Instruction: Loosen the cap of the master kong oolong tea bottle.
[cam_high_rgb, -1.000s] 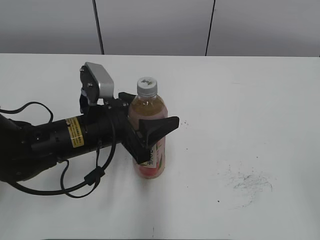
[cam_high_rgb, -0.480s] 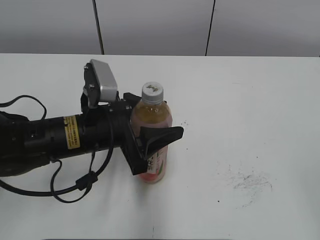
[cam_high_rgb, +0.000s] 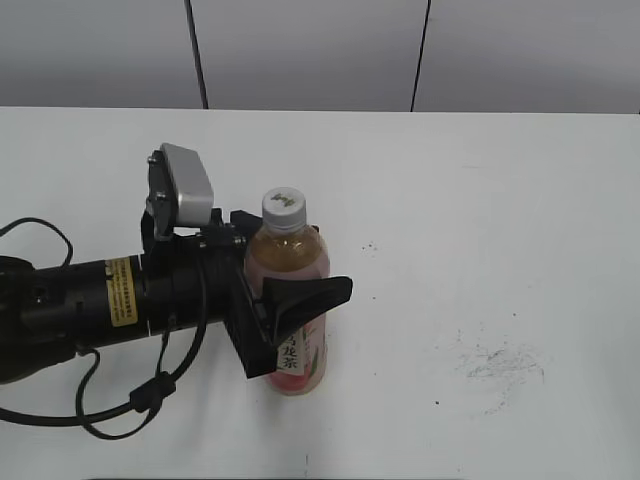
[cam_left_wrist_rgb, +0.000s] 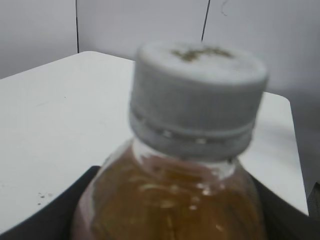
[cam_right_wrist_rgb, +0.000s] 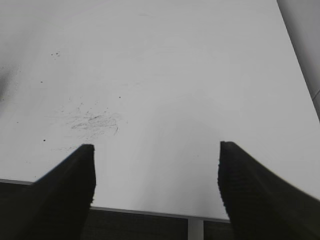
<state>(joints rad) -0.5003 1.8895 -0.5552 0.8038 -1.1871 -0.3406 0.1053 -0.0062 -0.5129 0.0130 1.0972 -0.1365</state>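
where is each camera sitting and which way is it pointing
Exterior: raised in front of the table, slanting down; shows the left arm, its fingers around the bottle.
Left wrist: beside the bottle, level with the cap, facing the wall; dark finger edges at the lower corners.
Right wrist: above the table's edge, looking down across it; two open fingers.
Shared: scuff marks appear in exterior and right wrist.

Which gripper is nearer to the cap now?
Left. The left gripper is closed around the bottle just below the cap. The right gripper is open over bare table, with no cap or bottle in its view.
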